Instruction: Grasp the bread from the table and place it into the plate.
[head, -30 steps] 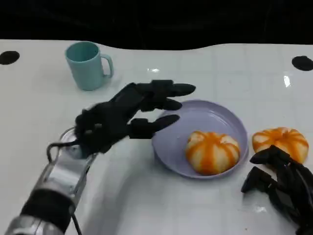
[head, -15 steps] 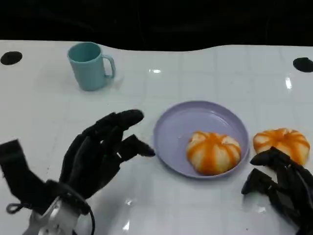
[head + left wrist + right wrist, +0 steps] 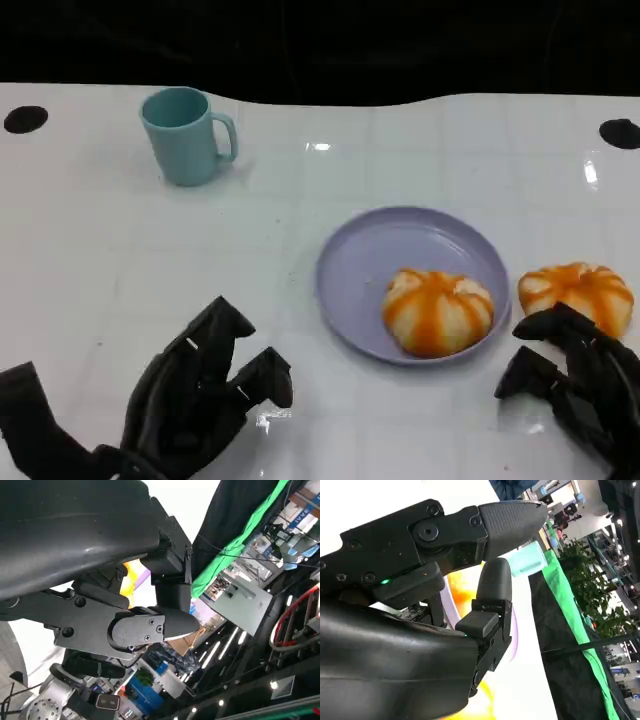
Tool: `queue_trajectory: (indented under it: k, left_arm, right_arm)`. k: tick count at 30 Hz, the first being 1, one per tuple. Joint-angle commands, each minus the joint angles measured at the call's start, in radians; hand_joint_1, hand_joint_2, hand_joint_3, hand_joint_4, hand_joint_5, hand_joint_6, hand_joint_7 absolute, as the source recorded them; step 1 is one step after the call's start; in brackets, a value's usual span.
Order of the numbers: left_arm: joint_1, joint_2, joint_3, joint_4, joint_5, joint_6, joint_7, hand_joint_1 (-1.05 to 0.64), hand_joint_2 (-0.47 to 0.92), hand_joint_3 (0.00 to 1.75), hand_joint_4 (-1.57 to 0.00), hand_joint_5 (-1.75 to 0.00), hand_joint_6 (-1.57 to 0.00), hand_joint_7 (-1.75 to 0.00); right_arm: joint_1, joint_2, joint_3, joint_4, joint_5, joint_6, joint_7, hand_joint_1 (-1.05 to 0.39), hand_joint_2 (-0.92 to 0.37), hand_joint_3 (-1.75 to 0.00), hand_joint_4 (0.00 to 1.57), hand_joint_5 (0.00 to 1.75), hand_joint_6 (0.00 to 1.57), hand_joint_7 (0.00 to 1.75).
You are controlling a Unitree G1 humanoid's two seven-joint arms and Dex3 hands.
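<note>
A lilac plate (image 3: pixel 375 255) lies right of the table's middle, with one orange-striped round bread (image 3: pixel 438 312) resting in its near right part. A second striped bread (image 3: pixel 577 292) sits on the table just right of the plate. My right hand (image 3: pixel 578 385) rests low at the near right, its fingers spread and holding nothing, their tips just in front of that second bread. My left hand (image 3: pixel 200 400) is at the near left, well back from the plate, fingers apart and holding nothing. The right wrist view shows orange bread (image 3: pixel 464 591) past the fingers (image 3: pixel 490 595).
A teal mug (image 3: pixel 185 133) stands at the far left, its handle turned right. Two black round marks (image 3: pixel 24 120) (image 3: pixel 620 132) sit near the table's far corners. The white table's far edge meets a dark backdrop.
My left hand has pulled back from beside the plate's left rim towards the near left edge. The right hand and both breads have stayed put.
</note>
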Motion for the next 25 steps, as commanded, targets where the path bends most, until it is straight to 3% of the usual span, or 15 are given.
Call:
queue_trajectory:
  k: [1,25]
  left_arm:
    - [0.009,0.006,0.014,0.015,0.007,0.005,-0.006,-0.52,0.92,0.44,-0.82,-1.75,-0.61,-1.75]
    - [-0.009,0.01,0.023,0.054,0.019,-0.01,-0.05,-0.55,0.92,0.36,-0.85,-1.75,-0.64,-1.75]
  right_arm:
    - [0.014,-0.006,-0.005,0.001,-0.001,0.009,-0.015,-0.55,-0.92,-0.21,0.65,1.56,0.61,1.2]
    - [0.005,-0.014,-0.01,0.022,0.001,-0.001,0.005,-0.56,-0.92,-0.21,0.66,1.56,0.64,1.18]
